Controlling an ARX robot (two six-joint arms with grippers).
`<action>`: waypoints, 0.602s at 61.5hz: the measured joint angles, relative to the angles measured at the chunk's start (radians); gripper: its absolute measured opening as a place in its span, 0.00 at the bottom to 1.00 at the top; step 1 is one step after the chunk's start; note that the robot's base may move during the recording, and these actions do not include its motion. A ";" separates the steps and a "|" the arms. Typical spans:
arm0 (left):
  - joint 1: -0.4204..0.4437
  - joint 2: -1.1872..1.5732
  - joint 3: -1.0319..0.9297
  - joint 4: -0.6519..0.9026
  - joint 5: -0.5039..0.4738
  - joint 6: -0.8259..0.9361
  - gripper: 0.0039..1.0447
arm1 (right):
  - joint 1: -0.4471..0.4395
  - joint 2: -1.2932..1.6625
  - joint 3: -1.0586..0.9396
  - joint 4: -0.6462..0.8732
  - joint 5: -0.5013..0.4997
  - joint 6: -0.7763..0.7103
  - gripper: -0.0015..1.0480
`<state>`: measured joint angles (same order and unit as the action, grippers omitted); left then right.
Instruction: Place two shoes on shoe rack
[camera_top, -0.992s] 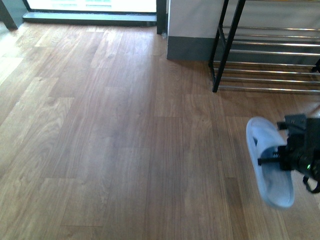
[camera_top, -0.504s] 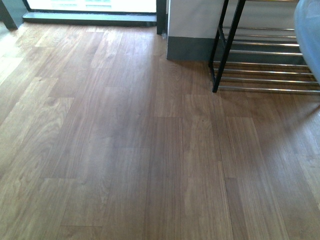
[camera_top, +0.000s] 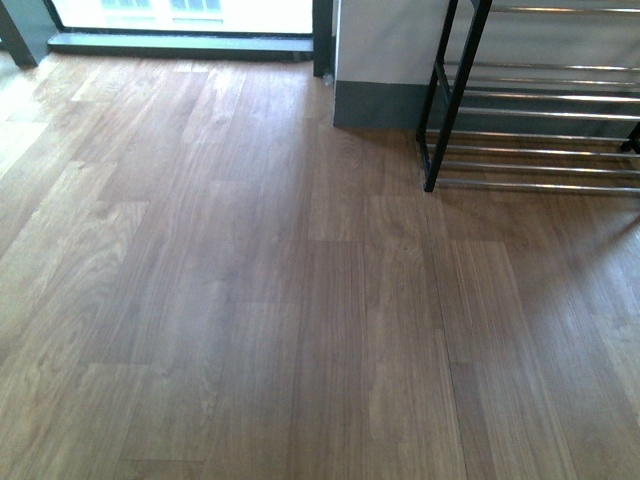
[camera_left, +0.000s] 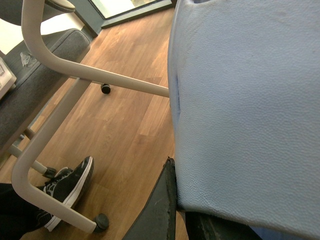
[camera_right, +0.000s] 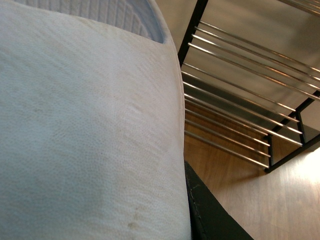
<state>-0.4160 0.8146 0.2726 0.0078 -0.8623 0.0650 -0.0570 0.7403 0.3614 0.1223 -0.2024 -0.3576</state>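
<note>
Neither shoe nor gripper shows in the front view. The shoe rack stands at the back right, black frame with chrome rods. In the left wrist view my left gripper is shut on one shoe; its blue upper fills the right half of the frame beside a black finger. In the right wrist view my right gripper is shut on the other shoe; its pale blue upper fills the left of the frame and one black finger shows. The shoe rack lies close beyond it, its rods bare.
Wooden floor spreads in front. A wall with grey skirting and a glass door are at the back. In the left wrist view a white tubular frame on castors and a person's black sneaker are nearby.
My right gripper with its shoe has risen from the lower right of the front view, past the top right, and out of view.
</note>
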 joint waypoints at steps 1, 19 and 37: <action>0.000 0.000 0.000 0.000 0.000 0.000 0.01 | 0.000 0.000 0.000 0.000 0.000 0.000 0.01; 0.000 -0.001 0.000 0.000 -0.002 0.000 0.01 | 0.005 -0.001 -0.001 0.000 -0.003 0.000 0.01; 0.000 -0.001 0.000 -0.001 0.000 0.000 0.01 | 0.005 -0.001 -0.003 0.000 -0.001 0.002 0.01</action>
<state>-0.4160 0.8135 0.2722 0.0071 -0.8627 0.0650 -0.0525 0.7395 0.3588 0.1223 -0.2035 -0.3553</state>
